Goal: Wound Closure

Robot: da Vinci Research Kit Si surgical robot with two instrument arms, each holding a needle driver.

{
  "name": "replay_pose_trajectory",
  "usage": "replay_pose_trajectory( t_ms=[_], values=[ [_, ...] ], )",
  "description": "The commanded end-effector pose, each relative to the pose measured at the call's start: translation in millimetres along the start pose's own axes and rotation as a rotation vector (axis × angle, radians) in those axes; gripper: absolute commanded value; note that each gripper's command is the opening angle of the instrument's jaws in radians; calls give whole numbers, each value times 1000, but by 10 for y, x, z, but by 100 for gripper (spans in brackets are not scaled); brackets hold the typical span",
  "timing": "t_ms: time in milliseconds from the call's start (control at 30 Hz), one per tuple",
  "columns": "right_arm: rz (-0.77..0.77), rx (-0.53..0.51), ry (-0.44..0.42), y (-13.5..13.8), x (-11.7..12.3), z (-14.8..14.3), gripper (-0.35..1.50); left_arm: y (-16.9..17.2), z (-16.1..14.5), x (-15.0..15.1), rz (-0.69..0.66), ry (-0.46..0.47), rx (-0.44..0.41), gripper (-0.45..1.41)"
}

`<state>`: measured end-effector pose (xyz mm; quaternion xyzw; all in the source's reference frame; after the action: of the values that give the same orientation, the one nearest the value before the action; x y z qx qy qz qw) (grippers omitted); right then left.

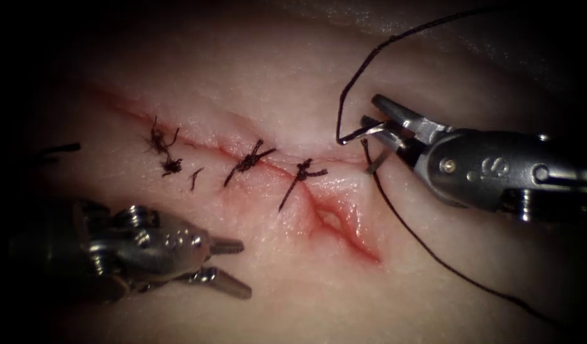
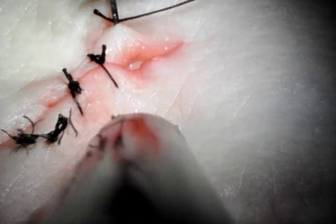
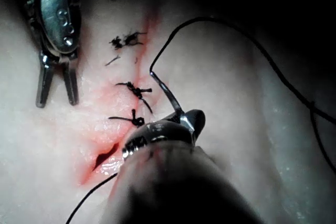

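A: Start near. What is the left arm's steel needle driver [image 1: 233,269] doing?

B: It hangs low over the pale pink pork-belly tissue [image 1: 274,83], on the left side of the red-edged cut [image 1: 335,220]. Its jaws are spread a little, the two ridged tips apart, with nothing between them and touching nothing. The right wrist view shows it [image 3: 56,90] the same way, tips parted, beside the knots.

A: And the cut itself?

B: It runs slantwise across the tissue. Its lower right stretch gapes, wet with thin red fluid [image 1: 344,191]. Up and to the left from that opening sit three knotted black stitches [image 1: 249,160] across the cut, with short cut ends of black thread [image 1: 195,178] lying loose on the left side near the farthest knot.

A: Farther back?

B: The right arm's grey steel needle driver [image 1: 377,132] is just past the open end of the cut, on its right side. Its jaws are pinching the thin curved steel needle [image 1: 370,132] at about mid-curve. One end of the needle points toward the cut; the other shows below the jaws. I see its lower end in the tissue, not above it.

A: The thread?

B: The long black suture thread [image 1: 433,251] leaves the needle, one length looping up behind the tool, another trailing down over the tissue right of the cut.
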<state>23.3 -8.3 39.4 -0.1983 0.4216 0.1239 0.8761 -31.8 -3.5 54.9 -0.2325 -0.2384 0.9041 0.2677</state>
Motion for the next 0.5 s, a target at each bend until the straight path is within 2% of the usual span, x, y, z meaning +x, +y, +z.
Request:
replay_pose_trajectory(
  t_ms=[33,133,267,333,400,433,467,500],
  values=[
    [16,-16,14,11,7,0,-35,1,9,0,2,-1,-1,49],
    [61,-69,37,30,19,-21,-35,-1,6,6,26,17,13,49],
    [107,-87,62,50,35,-44,-35,-4,-4,19,37,78,36,47],
    [136,-51,101,52,41,-50,-35,-5,-12,29,50,120,52,46],
    [218,-40,107,47,44,-50,-35,-7,-19,38,67,167,62,46],
    [298,-29,111,43,45,-49,-35,-8,-22,43,69,190,67,46],
    [448,-11,116,37,46,-45,-35,-10,-31,55,87,246,79,46],
    [482,-9,115,35,46,-44,-35,-11,-36,60,96,273,83,46]
  ],
)
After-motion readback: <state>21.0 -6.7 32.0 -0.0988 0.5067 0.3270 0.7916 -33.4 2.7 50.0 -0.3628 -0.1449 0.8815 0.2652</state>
